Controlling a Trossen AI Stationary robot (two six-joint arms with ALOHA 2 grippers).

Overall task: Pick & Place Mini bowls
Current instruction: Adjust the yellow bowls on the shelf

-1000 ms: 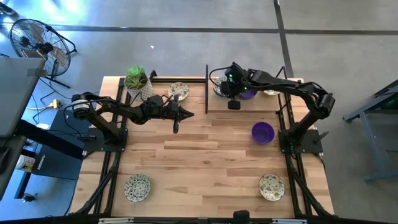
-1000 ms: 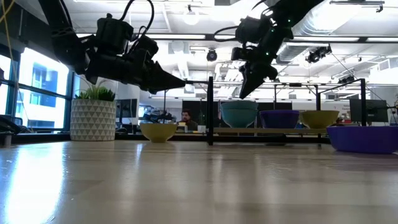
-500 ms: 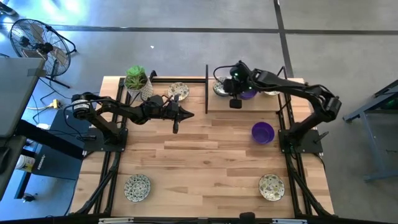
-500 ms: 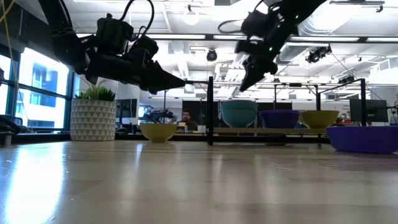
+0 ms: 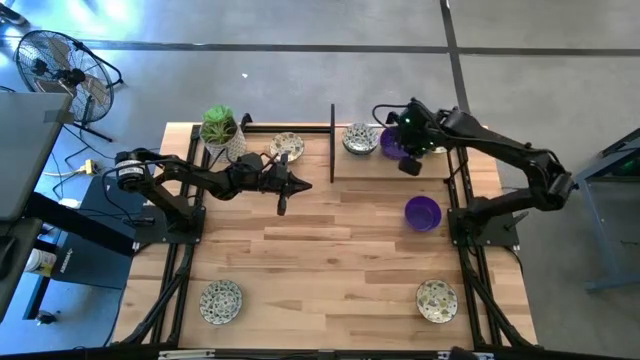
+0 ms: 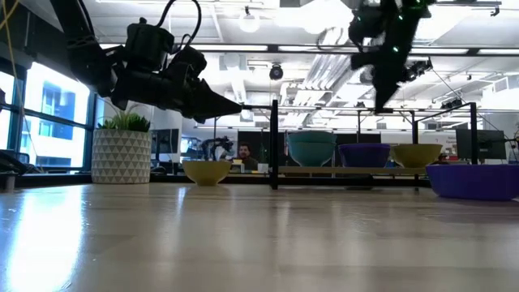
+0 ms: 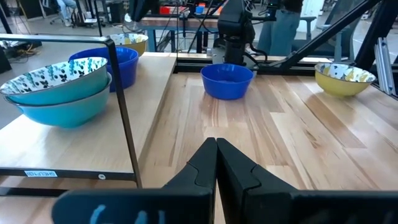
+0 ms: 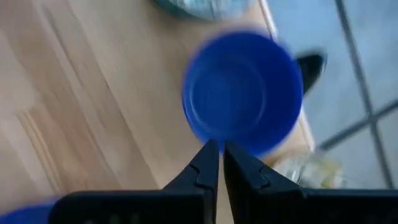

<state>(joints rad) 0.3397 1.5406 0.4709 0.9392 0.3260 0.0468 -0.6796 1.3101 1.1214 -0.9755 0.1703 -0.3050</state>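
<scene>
The right gripper (image 5: 409, 166) hangs in the air by the purple bowl on the raised shelf (image 5: 392, 143), fingers (image 8: 208, 163) pressed together, holding nothing. The left gripper (image 5: 283, 205) hovers near the black post (image 5: 332, 140) at the shelf's edge, fingers (image 7: 205, 163) likewise closed and empty. A second purple bowl (image 5: 422, 213) sits on the counter (image 5: 320, 255) below the shelf. Patterned bowls (image 5: 221, 301) lie at the counter's near corners. A small label on the shelf's edge is unreadable.

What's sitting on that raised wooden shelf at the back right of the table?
On the raised shelf sit four mini bowls: two stacked patterned bowls, a purple bowl and another patterned bowl largely covered by the right arm. The right claw, closed and empty, hangs above them.
</scene>
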